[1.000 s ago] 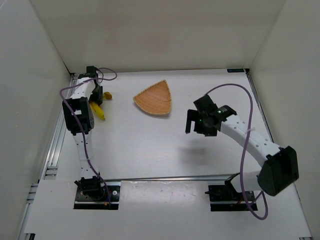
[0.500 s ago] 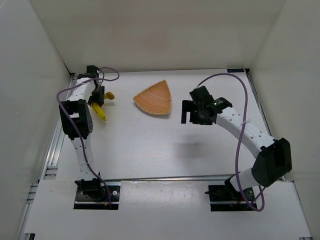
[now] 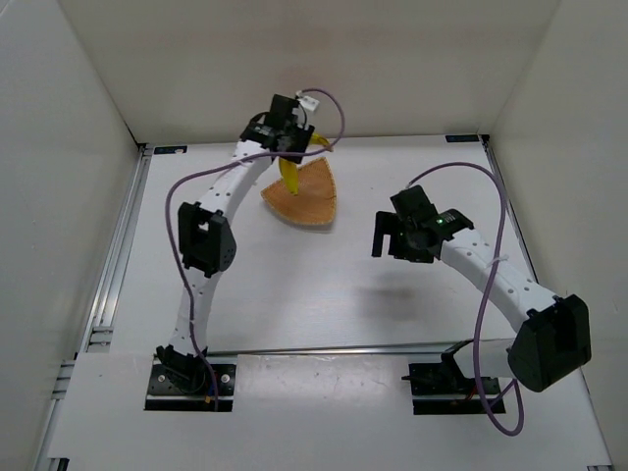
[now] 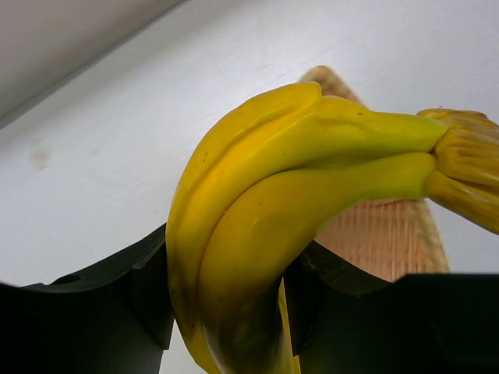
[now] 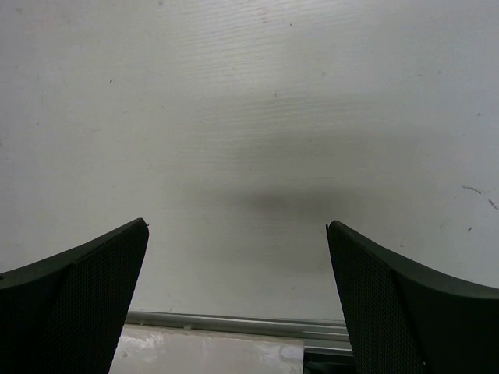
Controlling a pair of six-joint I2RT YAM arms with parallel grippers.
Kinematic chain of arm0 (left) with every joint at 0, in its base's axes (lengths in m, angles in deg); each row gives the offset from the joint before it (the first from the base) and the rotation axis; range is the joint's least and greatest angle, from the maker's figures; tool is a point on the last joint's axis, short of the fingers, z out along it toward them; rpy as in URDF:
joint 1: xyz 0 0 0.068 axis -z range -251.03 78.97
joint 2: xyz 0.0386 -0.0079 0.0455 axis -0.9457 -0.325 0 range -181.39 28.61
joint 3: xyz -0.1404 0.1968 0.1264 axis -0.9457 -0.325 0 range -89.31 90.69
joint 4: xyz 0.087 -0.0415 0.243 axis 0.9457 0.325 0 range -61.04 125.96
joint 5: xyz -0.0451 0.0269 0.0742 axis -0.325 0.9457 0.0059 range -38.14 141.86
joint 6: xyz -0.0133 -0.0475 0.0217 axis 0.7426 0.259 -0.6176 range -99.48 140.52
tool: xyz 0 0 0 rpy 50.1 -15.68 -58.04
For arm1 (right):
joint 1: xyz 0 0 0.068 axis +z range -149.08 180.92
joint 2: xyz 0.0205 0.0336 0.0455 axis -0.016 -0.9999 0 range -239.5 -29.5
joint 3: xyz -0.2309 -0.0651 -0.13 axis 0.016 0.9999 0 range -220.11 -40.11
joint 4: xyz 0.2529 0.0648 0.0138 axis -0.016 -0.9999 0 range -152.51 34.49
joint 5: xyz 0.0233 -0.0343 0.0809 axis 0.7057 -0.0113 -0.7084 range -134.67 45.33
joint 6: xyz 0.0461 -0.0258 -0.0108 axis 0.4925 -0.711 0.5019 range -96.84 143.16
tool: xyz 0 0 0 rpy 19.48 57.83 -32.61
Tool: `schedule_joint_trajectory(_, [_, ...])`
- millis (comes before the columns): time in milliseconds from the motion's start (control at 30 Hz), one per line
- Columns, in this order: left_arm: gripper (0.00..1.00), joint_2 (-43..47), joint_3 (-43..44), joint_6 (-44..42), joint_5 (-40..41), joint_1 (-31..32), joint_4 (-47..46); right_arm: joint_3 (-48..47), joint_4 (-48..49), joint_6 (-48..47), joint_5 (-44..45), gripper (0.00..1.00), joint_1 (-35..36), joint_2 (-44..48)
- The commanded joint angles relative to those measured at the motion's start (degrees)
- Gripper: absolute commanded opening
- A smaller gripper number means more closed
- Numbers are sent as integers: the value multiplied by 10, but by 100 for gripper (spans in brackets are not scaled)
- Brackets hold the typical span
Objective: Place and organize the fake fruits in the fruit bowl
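The fake fruit is a small bunch of yellow bananas (image 3: 290, 177), and my left gripper (image 3: 287, 155) is shut on it, holding it in the air over the far corner of the fruit bowl (image 3: 308, 200). In the left wrist view the bananas (image 4: 265, 202) fill the space between both dark jaws of the left gripper (image 4: 228, 312). Their stem end points right, and the tan woven bowl (image 4: 390, 238) lies behind and below them. My right gripper (image 3: 389, 235) hovers right of the bowl. In its own view the right gripper (image 5: 236, 224) is open over bare table with nothing between its fingers.
White walls enclose the table on the left, back and right. A metal rail (image 5: 234, 323) crosses the near edge in the right wrist view. The purple cable (image 3: 491, 196) of the right arm loops above its forearm.
My left gripper closed on the bananas at the far left, lifted them and swung right to above the bowl. The right gripper moved a little toward the bowl and back.
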State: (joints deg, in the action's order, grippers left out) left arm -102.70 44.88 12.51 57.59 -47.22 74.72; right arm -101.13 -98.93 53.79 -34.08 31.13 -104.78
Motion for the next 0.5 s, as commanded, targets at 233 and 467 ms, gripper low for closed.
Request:
schedule_joint_trajectory(233, [21,-89,52,-28,-8,38,-68,20,-15,-27,1,100,-61,58])
schedule_joint_trajectory(467, [42,-69,-23,-46,16,43,-68,27,-25,-37,1,100,-84,85])
